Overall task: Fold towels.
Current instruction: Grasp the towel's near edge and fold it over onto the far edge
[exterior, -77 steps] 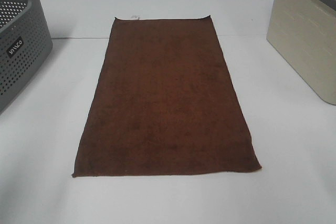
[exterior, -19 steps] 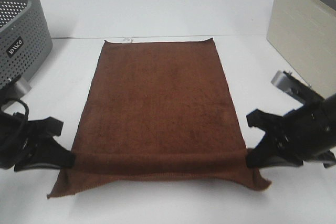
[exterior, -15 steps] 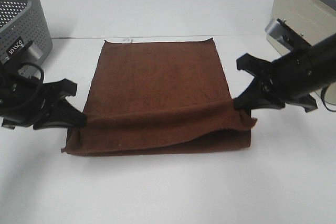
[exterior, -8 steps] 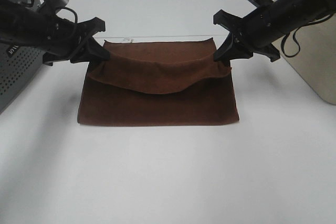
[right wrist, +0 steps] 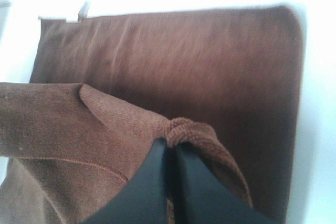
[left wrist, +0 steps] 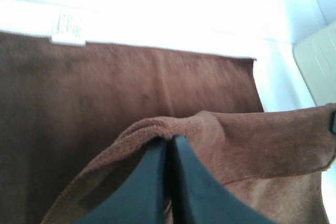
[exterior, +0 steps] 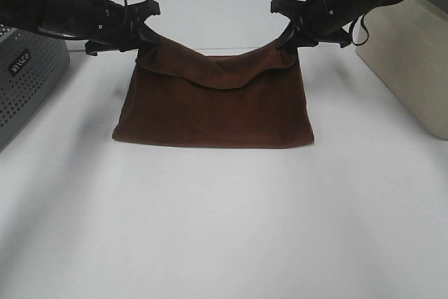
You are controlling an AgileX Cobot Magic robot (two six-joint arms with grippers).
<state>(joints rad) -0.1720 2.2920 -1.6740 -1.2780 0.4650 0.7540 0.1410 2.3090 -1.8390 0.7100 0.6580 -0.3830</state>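
Item: one reddish-brown towel [exterior: 213, 113], upper centre of the overhead frame on the white table [exterior: 224, 229]. It is doubled over, its top layer lifted at both corners and sagging in the middle. My left gripper [exterior: 143, 36], upper left, has its jaws pinched tight on the towel's left corner; my right gripper [exterior: 288, 38], upper right, is likewise clamped on the right corner, with fabric bunched at the tips. Also present: white tag [left wrist: 68, 27] on the flat layer's far hem, grey perforated basket [exterior: 28, 68] at the left edge, beige bin [exterior: 409, 61] at the right edge.
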